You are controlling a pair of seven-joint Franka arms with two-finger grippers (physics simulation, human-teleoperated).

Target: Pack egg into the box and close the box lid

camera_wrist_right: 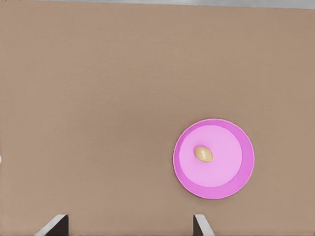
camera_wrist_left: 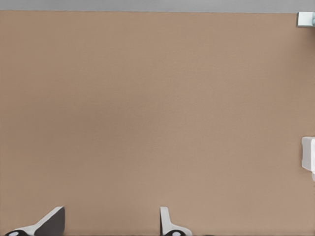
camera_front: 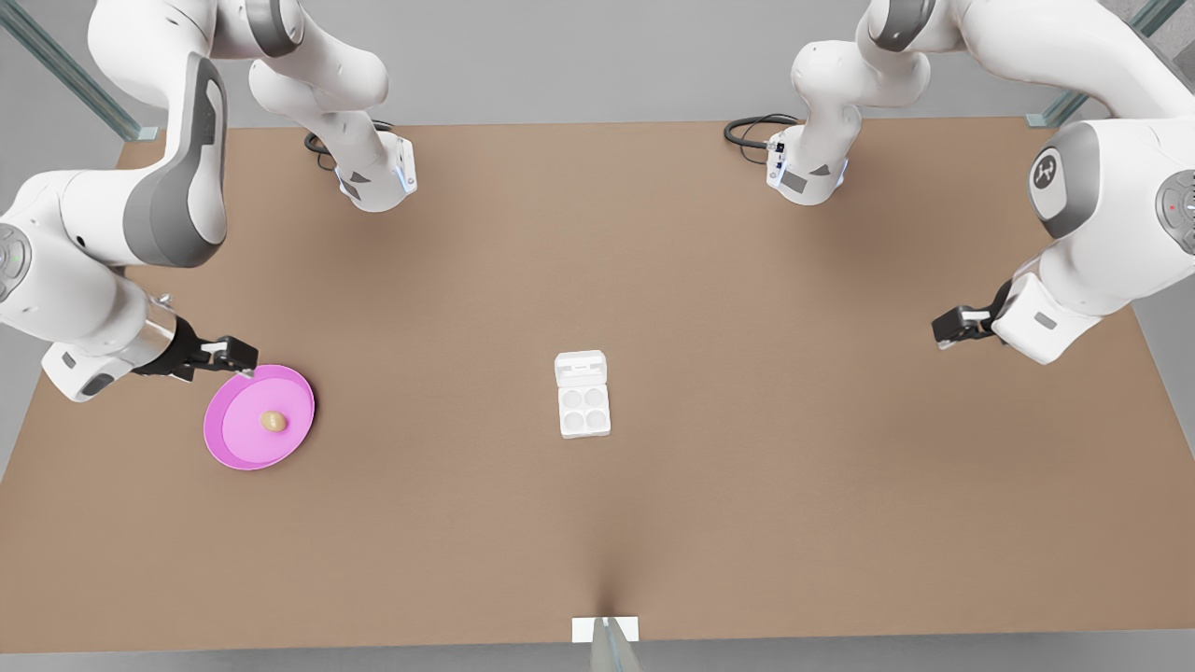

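The egg [camera_front: 273, 421] [camera_wrist_right: 203, 154] is small and tan, lying in the middle of a round pink plate [camera_front: 235, 443] [camera_wrist_right: 236, 182] on the front view's left. My right gripper [camera_front: 241, 357] [camera_wrist_right: 128, 227] hovers open just over the plate's far-left rim, nothing between its fingers. The white box [camera_front: 584, 412] sits mid-table with four empty cups; its box lid [camera_front: 581, 367] lies open on the far side. An edge of the box [camera_wrist_left: 308, 153] is seen from the left wrist. My left gripper [camera_front: 948, 329] [camera_wrist_left: 108, 227] waits open over bare table on the front view's right.
Both arm bases [camera_front: 378, 177] [camera_front: 808, 173] stand at the table's far edge with black cables beside them. A small white tab [camera_front: 605, 629] sits at the near edge. Brown tabletop [camera_front: 794, 467] stretches between plate and box.
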